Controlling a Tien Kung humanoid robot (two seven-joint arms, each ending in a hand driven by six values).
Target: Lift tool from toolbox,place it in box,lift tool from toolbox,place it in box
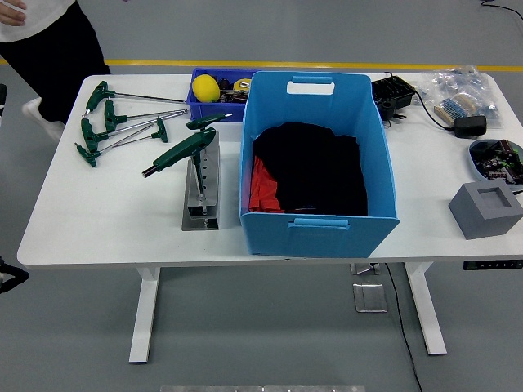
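first tool waiting in the rack, no hand over the table yet

nearest the table's (98, 237) front edge, the metal tool rack (202, 192) is standing just left of the big blue box (319, 167), with a clear gap to its wall. two green t-handle hex keys are sitting in the rack: the lower one (181, 153) is leaning out to the left with its handle tilted, the upper one (208, 122) is lying more level above the rack's far end. the blue box is holding dark cloth and something red at its left side, so there is soft landing room inside.

neither robot hand is showing over the table; only a dark sliver is sitting at the lower left edge, so i cannot tell how any fingers are set.

for a good lift, i would judge that the hand should be closing around the green handle of the lower key and drawing it up along its shaft's line, not sideways, so the rack is not tipping toward the box.

farther back on the left, five loose t-handle keys (110, 122) are lying spread on the table. a small blue bin (214, 92) with a yellow item is sitting behind the rack. a person (49, 41) is standing at the far left corner.
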